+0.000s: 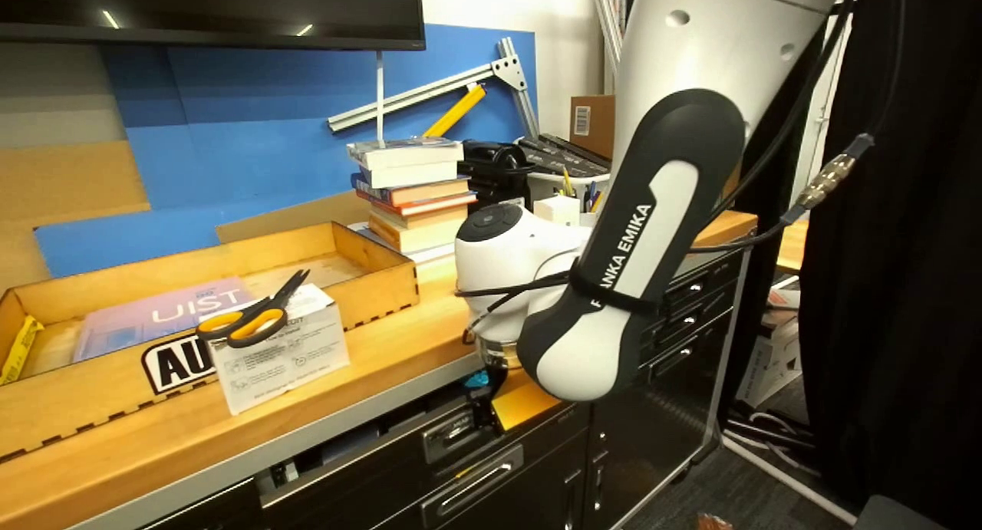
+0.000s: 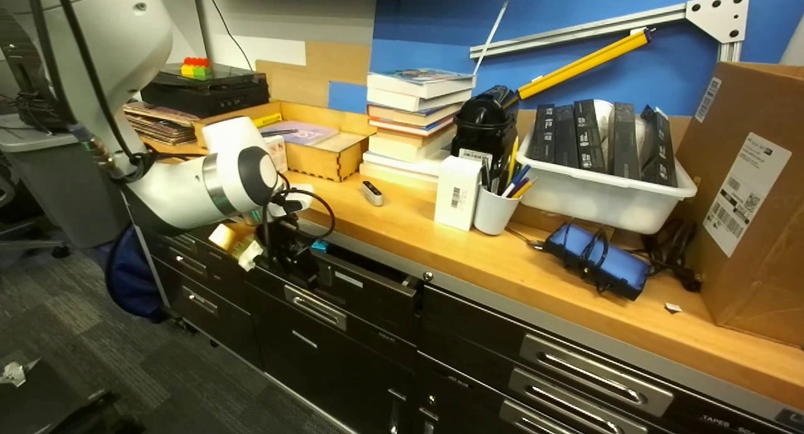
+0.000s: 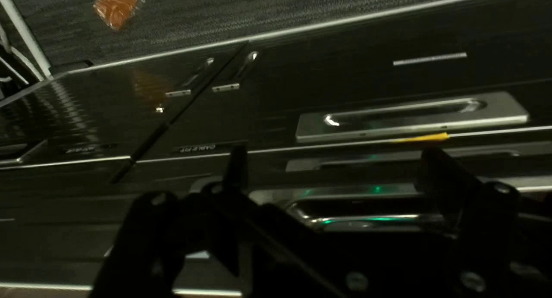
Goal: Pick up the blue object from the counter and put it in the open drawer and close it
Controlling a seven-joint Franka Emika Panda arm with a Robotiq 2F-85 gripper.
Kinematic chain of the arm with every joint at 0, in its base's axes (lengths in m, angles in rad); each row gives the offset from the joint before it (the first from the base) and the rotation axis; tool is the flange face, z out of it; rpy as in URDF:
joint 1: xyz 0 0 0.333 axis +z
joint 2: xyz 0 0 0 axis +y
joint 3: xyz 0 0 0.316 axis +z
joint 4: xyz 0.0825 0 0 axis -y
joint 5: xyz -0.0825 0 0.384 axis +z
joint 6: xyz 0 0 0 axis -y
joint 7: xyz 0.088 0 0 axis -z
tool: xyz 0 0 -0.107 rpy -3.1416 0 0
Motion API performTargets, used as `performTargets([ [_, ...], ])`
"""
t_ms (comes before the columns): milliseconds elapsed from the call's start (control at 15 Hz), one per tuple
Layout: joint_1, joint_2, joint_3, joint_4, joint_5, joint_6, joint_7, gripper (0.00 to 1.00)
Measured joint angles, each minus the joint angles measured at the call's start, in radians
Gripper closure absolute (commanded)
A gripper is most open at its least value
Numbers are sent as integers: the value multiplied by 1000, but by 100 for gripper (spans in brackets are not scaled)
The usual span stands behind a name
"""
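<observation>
The tool [image 3: 334,158], spread wide, hangs at the drawer [image 2: 378,298], the blue object [image 2: 320,245] inside, nearby.

Block [image 1: 476,379] in the drawer [image 2: 377,300] — tray [image 1: 383,291] and books [image 1: 430,192] on the counter [image 1: 410,347].

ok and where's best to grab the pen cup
Probably around the body of the cup, coming in level from the front of the counter: pens stick up past the rim, likely hampering a grip from above, and a white box stands close beside it.
</observation>
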Motion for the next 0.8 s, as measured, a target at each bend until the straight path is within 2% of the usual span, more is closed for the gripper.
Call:
performTargets([
  [267, 66, 60, -42, 101, -78, 17, 124, 0],
  [533, 106, 56, -75, 102, -148, 15, 171, 0],
  [667, 78, 25, -47, 65, -104, 11, 88, 0],
  [800, -36, -51, 75, -23, -5, -16, -53, 0],
])
